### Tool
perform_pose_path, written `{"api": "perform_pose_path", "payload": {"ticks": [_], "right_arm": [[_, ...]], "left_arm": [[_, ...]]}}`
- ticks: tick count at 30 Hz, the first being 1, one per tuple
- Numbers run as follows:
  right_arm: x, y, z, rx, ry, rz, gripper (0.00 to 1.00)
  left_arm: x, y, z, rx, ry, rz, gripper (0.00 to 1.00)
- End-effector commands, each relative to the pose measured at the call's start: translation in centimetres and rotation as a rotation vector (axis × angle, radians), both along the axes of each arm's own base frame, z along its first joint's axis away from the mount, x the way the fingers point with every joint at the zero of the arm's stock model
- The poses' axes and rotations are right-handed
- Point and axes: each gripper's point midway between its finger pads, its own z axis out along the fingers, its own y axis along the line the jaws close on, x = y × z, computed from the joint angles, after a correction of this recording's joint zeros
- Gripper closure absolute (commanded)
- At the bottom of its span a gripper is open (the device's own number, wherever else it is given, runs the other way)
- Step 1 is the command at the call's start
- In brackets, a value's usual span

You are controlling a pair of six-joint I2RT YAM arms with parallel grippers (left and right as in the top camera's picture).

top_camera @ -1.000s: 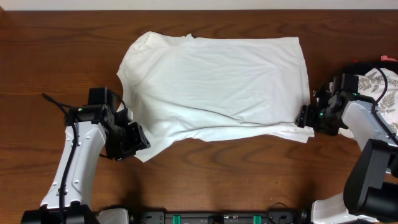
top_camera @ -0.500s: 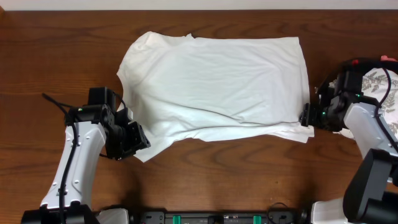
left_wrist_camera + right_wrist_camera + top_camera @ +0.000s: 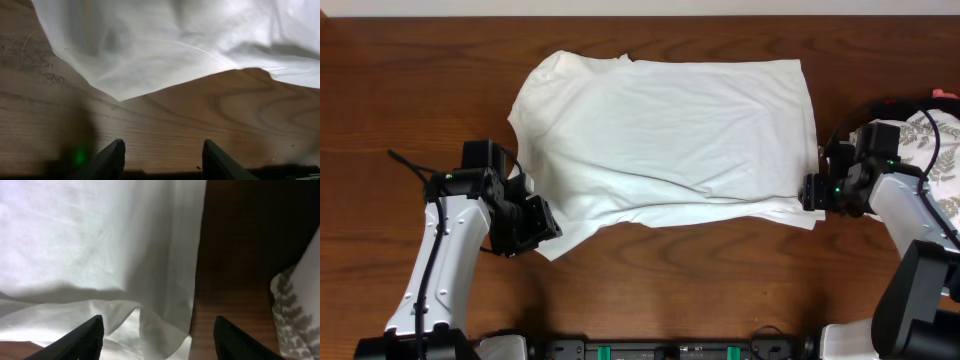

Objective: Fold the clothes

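Observation:
The white T-shirt (image 3: 670, 135) lies spread on the wooden table, folded over with a loose lower layer showing along its front edge; no graphic shows. My left gripper (image 3: 542, 232) is open over bare wood just short of the shirt's front-left corner (image 3: 117, 95), which also shows in the left wrist view. My right gripper (image 3: 810, 193) is open at the shirt's front-right corner (image 3: 165, 325), its fingers (image 3: 157, 340) either side of the crumpled hem.
A white cloth with a grey leaf pattern (image 3: 930, 135) lies at the right table edge, also in the right wrist view (image 3: 295, 305). Bare wooden table (image 3: 410, 90) surrounds the shirt. A black rail (image 3: 670, 350) runs along the front edge.
The right gripper shifted slightly back and then forward again beside the shirt's right edge. The left arm and the shirt have not moved.

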Motion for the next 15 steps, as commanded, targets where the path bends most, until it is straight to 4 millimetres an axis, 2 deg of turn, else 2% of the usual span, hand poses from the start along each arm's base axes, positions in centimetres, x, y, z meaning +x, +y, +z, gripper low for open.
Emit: {"api": "perform_pose_path", "payload": {"ticks": [1, 3, 4, 15], "right_arm": [[-0.03, 0.19, 0.01, -0.024, -0.022, 0.104, 0.35], [-0.05, 0.19, 0.00, -0.035, -0.025, 0.144, 0.44], [-0.05, 0.19, 0.00, -0.036, -0.025, 0.148, 0.45], [-0.36, 0.71, -0.03, -0.007, -0.017, 0.155, 0.49]], "left_arm": [[-0.11, -0.13, 0.09, -0.006, -0.003, -0.003, 0.50], [-0.06, -0.12, 0.08, -0.005, -0.006, -0.003, 0.50], [-0.04, -0.12, 0.08, -0.005, -0.006, -0.003, 0.50], [0.06, -0.11, 0.08, -0.005, -0.011, -0.003, 0.50]]}}
